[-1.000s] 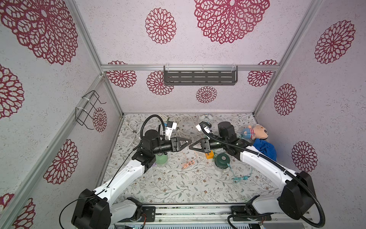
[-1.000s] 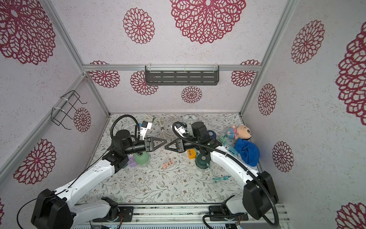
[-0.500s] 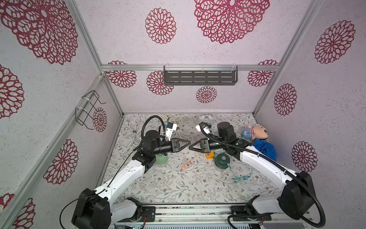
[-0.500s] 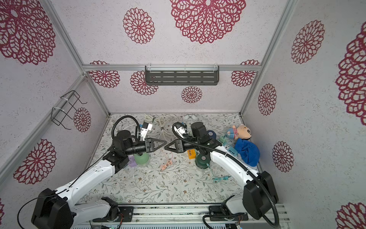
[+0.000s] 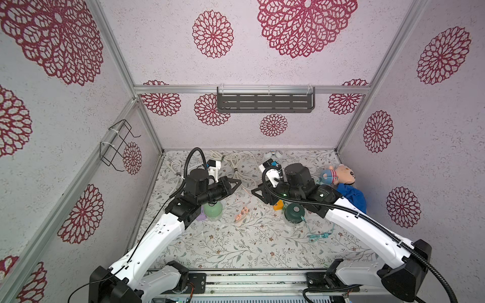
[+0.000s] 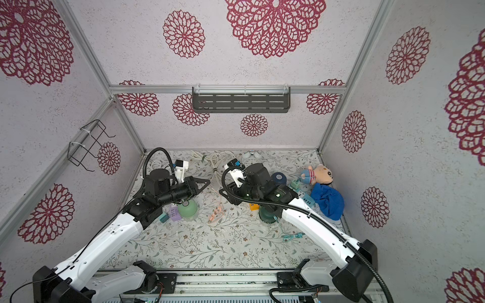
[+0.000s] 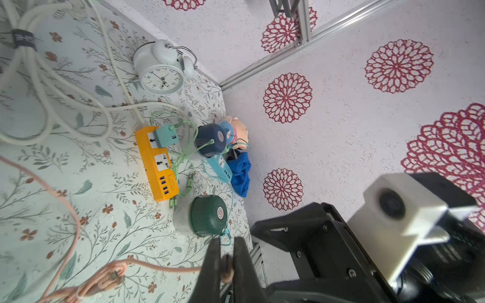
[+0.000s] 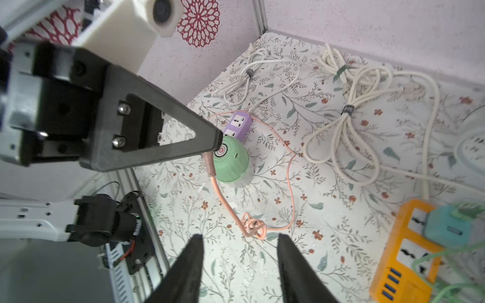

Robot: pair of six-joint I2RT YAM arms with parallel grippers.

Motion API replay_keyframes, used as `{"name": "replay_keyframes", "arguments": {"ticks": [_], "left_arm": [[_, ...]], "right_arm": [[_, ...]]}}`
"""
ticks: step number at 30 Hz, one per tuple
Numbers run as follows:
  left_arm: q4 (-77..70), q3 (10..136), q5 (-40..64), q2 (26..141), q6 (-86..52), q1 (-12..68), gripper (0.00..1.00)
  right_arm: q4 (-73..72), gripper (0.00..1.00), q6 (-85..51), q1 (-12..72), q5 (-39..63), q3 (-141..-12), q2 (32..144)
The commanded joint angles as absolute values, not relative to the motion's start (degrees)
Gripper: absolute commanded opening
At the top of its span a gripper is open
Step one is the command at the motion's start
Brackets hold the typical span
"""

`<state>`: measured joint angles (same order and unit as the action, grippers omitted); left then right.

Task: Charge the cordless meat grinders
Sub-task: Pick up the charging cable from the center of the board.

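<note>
The mint green grinder point(image 5: 213, 210) point(image 8: 232, 162) stands beside a purple power strip point(image 8: 237, 126). My left gripper point(image 5: 240, 181) point(image 7: 227, 240) hovers above the table's middle, shut on the plug end of a pink cable point(image 8: 210, 164) that trails down to a coil point(image 5: 242, 213). My right gripper point(image 5: 253, 191) point(image 8: 239, 236) faces it a short way off, open and empty. The dark green grinder point(image 5: 294, 211) point(image 7: 207, 215) sits under the right arm with a teal lead in it. The navy blue grinder point(image 6: 278, 178) point(image 7: 210, 140) stands behind, a green lead plugged in.
An orange power strip point(image 7: 157, 162) with a teal adapter lies between the right-hand grinders, a blue strip point(image 7: 221, 168) next to them. White cord bundles point(image 5: 236, 160) and an alarm clock point(image 7: 161, 76) line the back wall. A plush doll point(image 5: 341, 174) and blue cloth point(image 5: 351, 196) fill the right corner.
The left gripper has closed on the pink cable's plug. The right gripper has opened and let go of it. Both arms have stayed roughly where they were.
</note>
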<state>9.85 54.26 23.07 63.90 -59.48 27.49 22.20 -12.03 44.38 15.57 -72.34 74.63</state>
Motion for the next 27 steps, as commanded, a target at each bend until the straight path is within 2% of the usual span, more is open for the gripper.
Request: {"name": "replay_keyframes", "arguments": {"ticks": [1,6,9,15,27], "left_arm": [[15.35,54.87,19.16,63.48,-61.11,27.71,0.0],[15.29,53.84,18.9,62.99,-62.29,27.75,0.0],[15.41,53.78,19.03,63.0,-62.55,27.7,0.0],[15.27,53.69,19.68,63.11,-62.8,27.77,0.0],[15.37,53.35,20.48,63.05,-62.84,27.77,0.0]], "right_arm": [[24.94,0.45,-8.85,46.48,10.37,-76.02,77.79],[26.58,0.58,-7.46,49.61,7.18,-80.33,82.25],[27.45,0.6,-6.49,51.08,6.01,-82.55,84.37],[28.78,0.46,-5.21,52.8,3.57,-85.99,87.65],[29.27,0.28,-4.31,53.7,1.67,-88.5,90.22]]}}
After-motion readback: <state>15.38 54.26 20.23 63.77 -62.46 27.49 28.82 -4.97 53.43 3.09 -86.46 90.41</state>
